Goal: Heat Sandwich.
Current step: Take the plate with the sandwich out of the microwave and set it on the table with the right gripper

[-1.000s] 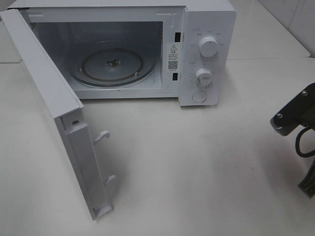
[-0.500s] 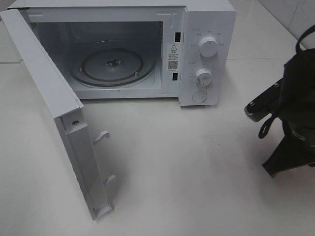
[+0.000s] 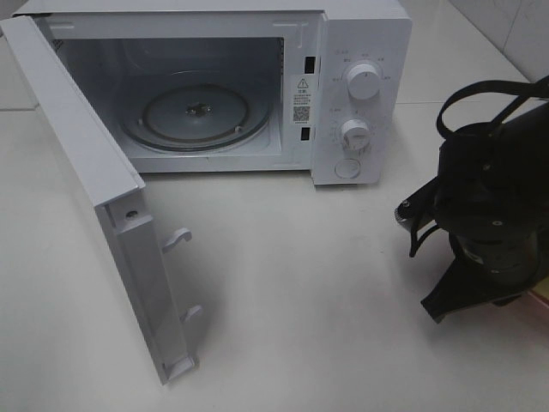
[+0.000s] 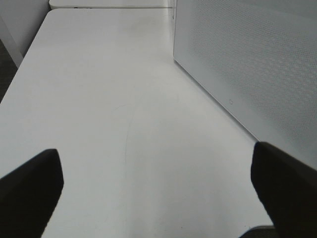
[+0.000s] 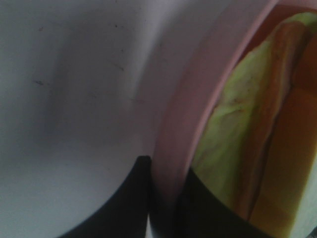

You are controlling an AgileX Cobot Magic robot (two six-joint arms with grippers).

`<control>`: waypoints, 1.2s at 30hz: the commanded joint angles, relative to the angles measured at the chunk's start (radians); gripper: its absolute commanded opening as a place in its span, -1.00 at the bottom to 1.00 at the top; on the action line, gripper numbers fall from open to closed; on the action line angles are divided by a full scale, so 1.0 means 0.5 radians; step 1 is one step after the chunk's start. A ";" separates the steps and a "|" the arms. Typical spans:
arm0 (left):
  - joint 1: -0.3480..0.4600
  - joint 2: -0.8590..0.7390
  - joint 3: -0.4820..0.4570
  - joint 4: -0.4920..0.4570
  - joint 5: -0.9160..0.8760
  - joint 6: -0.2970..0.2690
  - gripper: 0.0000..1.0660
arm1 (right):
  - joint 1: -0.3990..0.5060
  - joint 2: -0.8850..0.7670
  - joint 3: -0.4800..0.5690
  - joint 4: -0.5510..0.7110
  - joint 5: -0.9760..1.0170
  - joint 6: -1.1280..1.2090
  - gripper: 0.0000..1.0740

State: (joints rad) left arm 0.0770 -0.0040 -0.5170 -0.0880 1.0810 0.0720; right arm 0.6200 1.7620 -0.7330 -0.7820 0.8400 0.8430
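In the right wrist view the sandwich (image 5: 247,129) shows pale green lettuce and orange-brown layers, lying on a pink plate (image 5: 173,134). My right gripper (image 5: 163,203) is shut on the plate's rim, one dark finger (image 5: 124,208) outside it and one inside. In the exterior high view my right arm (image 3: 489,223) hangs over the table at the right, in front of the microwave's control panel, and hides the sandwich. Only a pink sliver of plate (image 3: 541,297) shows at the frame edge. My left gripper (image 4: 158,193) is open and empty above bare table.
The white microwave (image 3: 360,43) stands at the back. Its door (image 3: 94,189) is swung wide open to the left. The glass turntable (image 3: 196,116) inside carries nothing. The microwave's perforated door is beside my left gripper.
My right arm has moved left from the right edge further into the exterior high view, toward the front of the microwave. The microwave and its door have not moved.
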 commanded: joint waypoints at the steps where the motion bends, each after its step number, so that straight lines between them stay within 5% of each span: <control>1: -0.010 -0.018 0.000 0.002 -0.020 -0.006 0.84 | -0.008 0.074 -0.010 -0.058 0.018 0.022 -0.93; 21: -0.010 -0.018 0.000 0.002 -0.020 -0.006 0.84 | -0.008 0.328 -0.010 -0.178 -0.038 0.222 -0.80; 30: -0.010 -0.018 0.000 0.002 -0.020 -0.006 0.84 | -0.004 0.212 -0.010 -0.048 -0.040 0.092 -0.23; 36: -0.010 -0.018 0.000 0.002 -0.020 -0.006 0.84 | -0.004 0.072 -0.010 0.028 -0.026 -0.042 -0.09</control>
State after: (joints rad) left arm 0.0770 -0.0040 -0.5170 -0.0880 1.0810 0.0720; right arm 0.6200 1.8100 -0.7330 -0.7730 0.8160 0.8400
